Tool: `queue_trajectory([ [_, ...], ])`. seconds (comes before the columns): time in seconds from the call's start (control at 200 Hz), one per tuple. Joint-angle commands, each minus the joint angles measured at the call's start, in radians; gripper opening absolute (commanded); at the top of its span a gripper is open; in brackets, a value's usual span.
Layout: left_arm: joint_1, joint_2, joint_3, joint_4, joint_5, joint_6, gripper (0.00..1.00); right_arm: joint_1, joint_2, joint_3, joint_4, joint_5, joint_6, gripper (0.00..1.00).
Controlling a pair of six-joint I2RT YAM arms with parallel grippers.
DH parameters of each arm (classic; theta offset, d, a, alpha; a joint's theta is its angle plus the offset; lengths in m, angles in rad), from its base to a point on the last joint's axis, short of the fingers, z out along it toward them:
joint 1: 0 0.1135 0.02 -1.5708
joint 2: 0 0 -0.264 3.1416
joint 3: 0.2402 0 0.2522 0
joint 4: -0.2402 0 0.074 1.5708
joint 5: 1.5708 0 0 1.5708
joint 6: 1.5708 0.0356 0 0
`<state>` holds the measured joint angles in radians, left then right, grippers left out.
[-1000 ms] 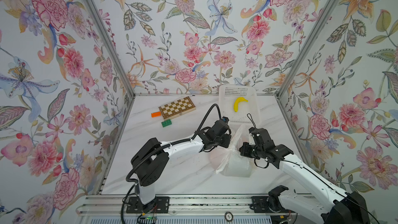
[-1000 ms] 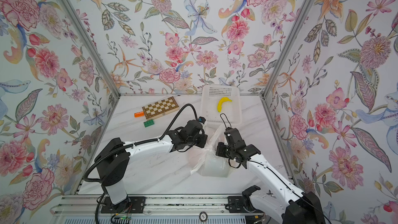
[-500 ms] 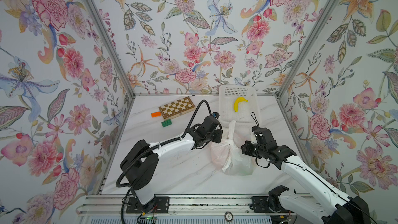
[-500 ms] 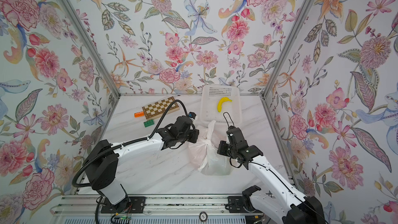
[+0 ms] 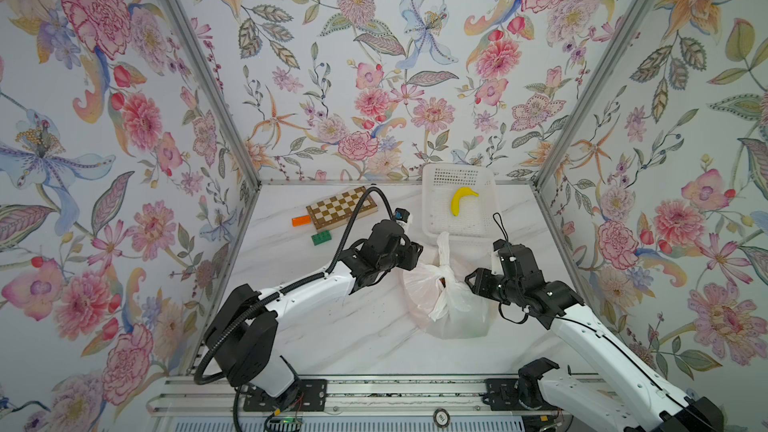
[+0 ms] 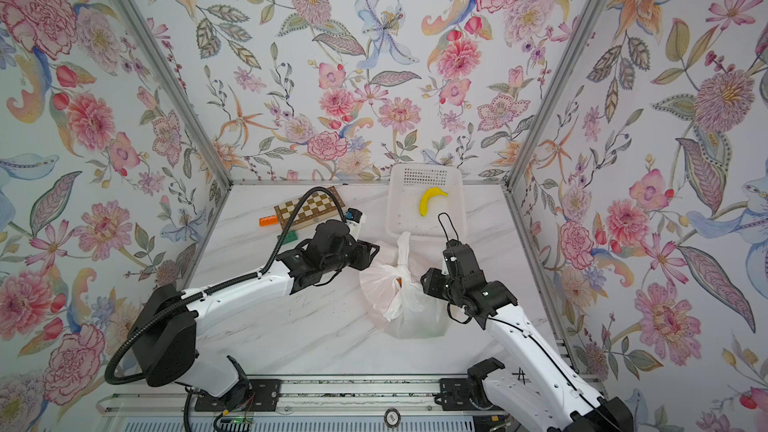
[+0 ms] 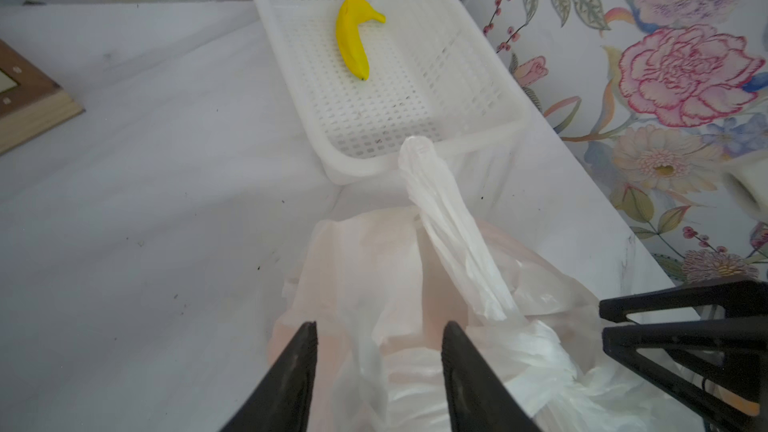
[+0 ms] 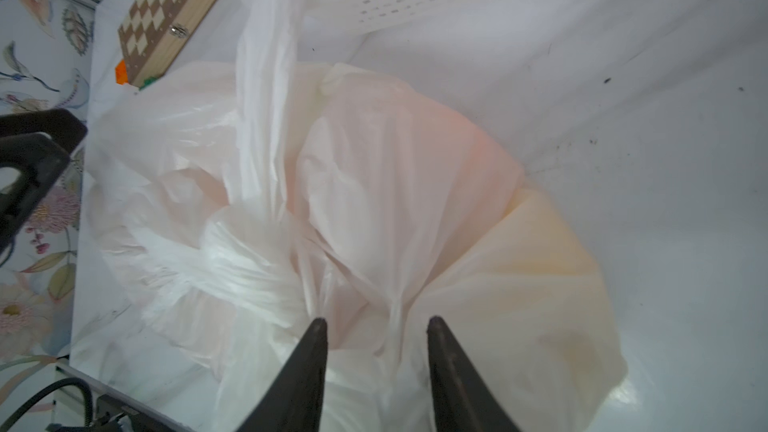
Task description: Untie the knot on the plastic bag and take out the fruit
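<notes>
Find plastic bag (image 5: 455, 313) on counter (image 5: 332, 326) at 6 o'clock of white basket (image 5: 428, 218) — knot (image 5: 446, 278) on top, tied, with one tail toward 12 o'clock. See left claw (image 7: 378, 326) spread at bag's 10 o'clock, right claw (image 8: 376, 322) spread at 3 o'clock — neither pinching anything. Glimpse fruit (image 6: 398, 283) only as small orange patch beside knot, inside bag.

The fruit (image 5: 443, 282) shows only as an orange speck and faint pink and yellow tints through the plastic bag (image 5: 453, 309), so kinds and number cannot be told. In the left wrist view the picture's edge cuts off the chessboard (image 7: 25, 105), and the knot (image 7: 540, 363) is blurred.
</notes>
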<state>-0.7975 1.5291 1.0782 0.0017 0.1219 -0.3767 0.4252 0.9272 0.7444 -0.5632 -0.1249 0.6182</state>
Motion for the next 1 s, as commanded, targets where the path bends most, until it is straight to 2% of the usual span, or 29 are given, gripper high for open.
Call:
queue_trajectory([
  [0.0,-0.003,-0.055,-0.015,0.103,0.114,0.155,0.57,0.019,-0.015,0.076,-0.055,-0.046,-0.013,0.44],
  [0.08,-0.022,-0.063,0.002,0.070,0.188,0.277,0.60,0.039,0.013,0.113,-0.108,-0.075,-0.028,0.44],
  [0.25,-0.056,-0.023,0.078,-0.086,0.247,0.489,0.67,0.092,0.084,0.154,-0.195,-0.078,-0.052,0.45],
  [0.54,-0.088,0.104,0.137,-0.149,0.266,0.592,0.81,0.104,0.166,0.099,-0.174,-0.080,-0.074,0.47],
  [0.625,-0.095,0.160,0.187,-0.220,0.228,0.599,0.86,0.103,0.182,0.086,-0.151,-0.086,-0.075,0.40],
  [0.731,-0.100,0.203,0.222,-0.277,0.227,0.620,0.88,0.103,0.186,0.074,-0.130,-0.078,-0.068,0.26],
  [0.836,-0.101,0.223,0.219,-0.272,0.225,0.611,0.81,0.104,0.183,0.067,-0.112,-0.071,-0.062,0.14],
  [0.961,-0.101,0.238,0.231,-0.256,0.163,0.559,0.60,0.106,0.176,0.067,-0.107,-0.049,-0.049,0.08],
  [0.991,-0.100,0.237,0.234,-0.242,0.153,0.516,0.57,0.107,0.172,0.066,-0.106,-0.046,-0.049,0.07],
])
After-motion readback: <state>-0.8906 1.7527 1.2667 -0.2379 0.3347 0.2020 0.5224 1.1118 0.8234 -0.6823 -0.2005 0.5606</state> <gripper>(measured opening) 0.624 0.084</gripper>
